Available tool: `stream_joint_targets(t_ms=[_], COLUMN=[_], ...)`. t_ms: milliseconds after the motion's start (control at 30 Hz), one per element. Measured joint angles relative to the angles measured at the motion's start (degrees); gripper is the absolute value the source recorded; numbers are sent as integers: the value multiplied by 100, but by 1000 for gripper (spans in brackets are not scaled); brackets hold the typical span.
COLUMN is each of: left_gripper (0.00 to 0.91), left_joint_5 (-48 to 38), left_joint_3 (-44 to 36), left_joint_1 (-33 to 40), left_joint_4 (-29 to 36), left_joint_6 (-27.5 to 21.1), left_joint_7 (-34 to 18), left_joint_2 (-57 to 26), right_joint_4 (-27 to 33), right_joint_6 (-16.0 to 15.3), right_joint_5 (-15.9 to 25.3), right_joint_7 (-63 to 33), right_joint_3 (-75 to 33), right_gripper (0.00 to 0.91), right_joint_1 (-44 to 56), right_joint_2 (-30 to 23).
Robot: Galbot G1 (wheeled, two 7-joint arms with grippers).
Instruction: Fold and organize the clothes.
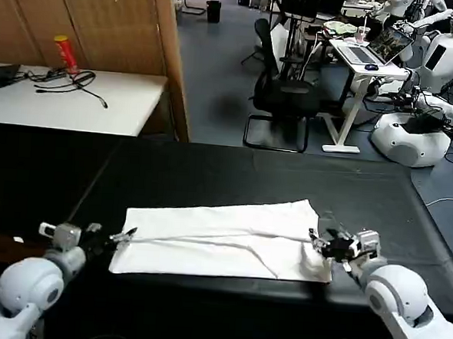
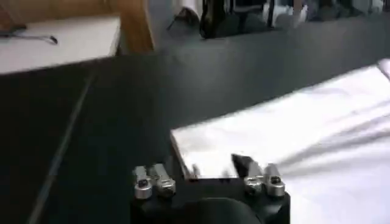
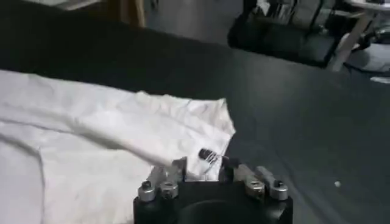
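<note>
The clothes are one white T-shirt (image 1: 222, 238), lying flat as a long folded strip across the black table (image 1: 211, 168), plain side up. My left gripper (image 1: 126, 235) is low at the strip's left end. In the left wrist view the left gripper (image 2: 214, 168) is open, its fingers straddling the left edge of the T-shirt (image 2: 292, 140). My right gripper (image 1: 320, 241) is at the strip's right end. In the right wrist view the right gripper (image 3: 203, 167) is open over the edge of the T-shirt (image 3: 91, 140), with a small dark label (image 3: 207, 154) between the fingers.
A white desk (image 1: 69, 98) with a red can (image 1: 64, 52) and cables stands beyond the table at the back left. A black office chair (image 1: 285, 96) and other white robots (image 1: 421, 128) stand on the floor behind. Bare black tabletop surrounds the shirt.
</note>
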State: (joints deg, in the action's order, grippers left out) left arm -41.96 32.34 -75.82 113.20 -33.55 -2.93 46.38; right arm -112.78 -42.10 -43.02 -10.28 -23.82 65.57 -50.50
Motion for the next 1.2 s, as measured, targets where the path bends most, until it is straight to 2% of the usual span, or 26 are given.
stream_joint_targets(t_ms=[200,533,567,633,667,700,733,767,800,833,900,967,1000,1033,1100,1133,1200], left_gripper=[878,878,878,878,848,663,634,527,468,341,156,137,107,68,29,0,0], left_joint_5=[-429,-832,-874,-899,-896,-892,-889,-890,-890,-888,-864,-837,-830,-822,-802,-770,-688], left_joint_3=[-189,-442,-447,-466,-476,-483,-487,-489,-489,-489,-490,-486,-480,-475,-470,-470,-473], left_joint_1=[677,1304,1313,1323,1328,1330,1330,1325,1319,1311,1293,1280,1269,1255,1239,1232,1229], left_joint_4=[-541,-1313,-1363,-1466,-1509,-1535,-1548,-1551,-1551,-1551,-1551,-1571,-1578,-1580,-1578,-1576,-1574], left_joint_6=[149,55,49,39,26,2,-20,-39,-54,-65,-92,-101,-101,-101,-100,-100,-77], left_joint_7=[-35,-59,-58,-49,-49,-48,-43,-39,-35,-34,-38,-45,-47,-47,-47,-47,-44], left_joint_2=[234,598,613,634,644,654,659,659,659,658,653,652,651,650,650,650,656], right_joint_4=[767,1714,1774,1890,1938,1975,2002,2021,2034,2048,2070,2080,2080,2080,2069,2065,2066], right_joint_6=[580,775,776,776,775,771,763,754,746,733,699,667,640,620,618,624,667], right_joint_5=[280,611,631,683,691,691,692,694,695,702,735,756,770,781,792,798,823], right_joint_7=[-50,-44,-43,-46,-45,-45,-45,-45,-46,-47,-55,-64,-68,-69,-67,-64,-64], right_joint_3=[276,516,525,545,560,570,582,598,608,618,632,633,633,633,628,620,597], right_gripper=[878,878,819,780,770,770,770,770,761,751,702,663,536,302,98,68,39], right_joint_1=[-697,-1338,-1373,-1445,-1474,-1495,-1512,-1528,-1538,-1546,-1552,-1548,-1537,-1522,-1486,-1470,-1447], right_joint_2=[-543,-1119,-1152,-1216,-1246,-1267,-1285,-1299,-1307,-1313,-1326,-1333,-1337,-1340,-1347,-1354,-1373])
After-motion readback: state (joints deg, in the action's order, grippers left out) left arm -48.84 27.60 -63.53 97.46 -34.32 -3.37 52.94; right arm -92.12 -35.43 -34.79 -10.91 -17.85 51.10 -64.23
